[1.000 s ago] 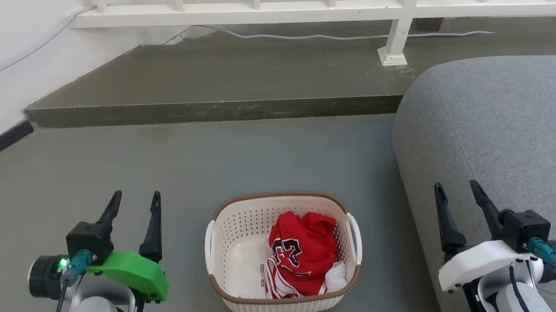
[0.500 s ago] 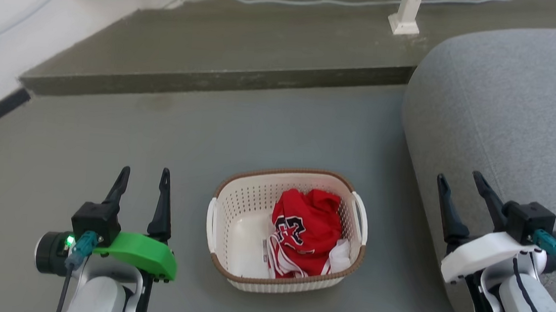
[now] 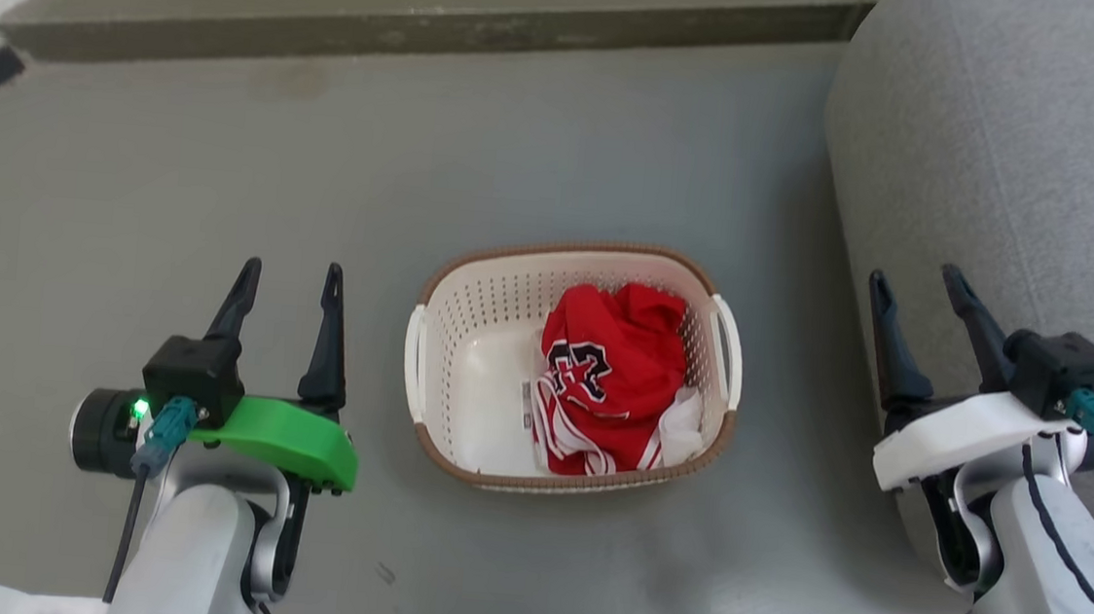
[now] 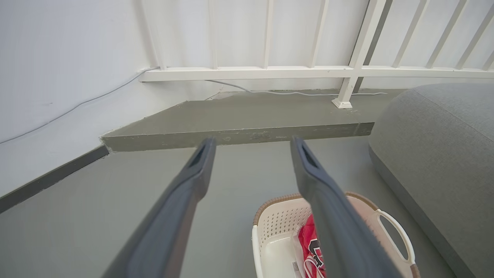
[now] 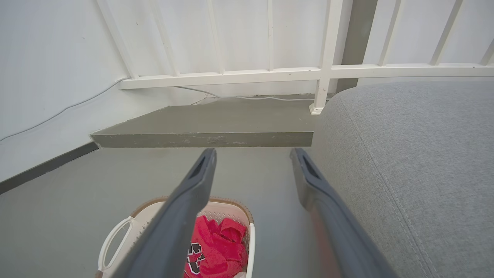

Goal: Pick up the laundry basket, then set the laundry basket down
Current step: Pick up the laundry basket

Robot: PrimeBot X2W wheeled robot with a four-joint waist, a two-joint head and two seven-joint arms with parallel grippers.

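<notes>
The laundry basket (image 3: 494, 293) sits flat on the grey floor (image 3: 559, 152), out in the open part of it, away from the floor's far edge where a low step (image 3: 412, 33) rises. It is cream-white with little holes in its walls, a brown rim and a white handle on each short side. A red shirt (image 3: 610, 371) with black and white marks lies crumpled inside, on the side nearer the big grey sofa (image 3: 1009, 138), and the other half of the basket's bottom is bare. The left gripper (image 3: 292, 272) hangs beside the basket's left side, near it but not touching, with its two dark fingers spread apart and nothing between them. The right gripper (image 3: 913, 275) hangs on the other side, in front of the sofa and a bit further from the basket, and its fingers are spread apart too, holding nothing. In the left wrist view a white railing (image 4: 266, 72) stands on top of the step by the white wall, and a thin pale cable (image 4: 289, 92) lies under it.
</notes>
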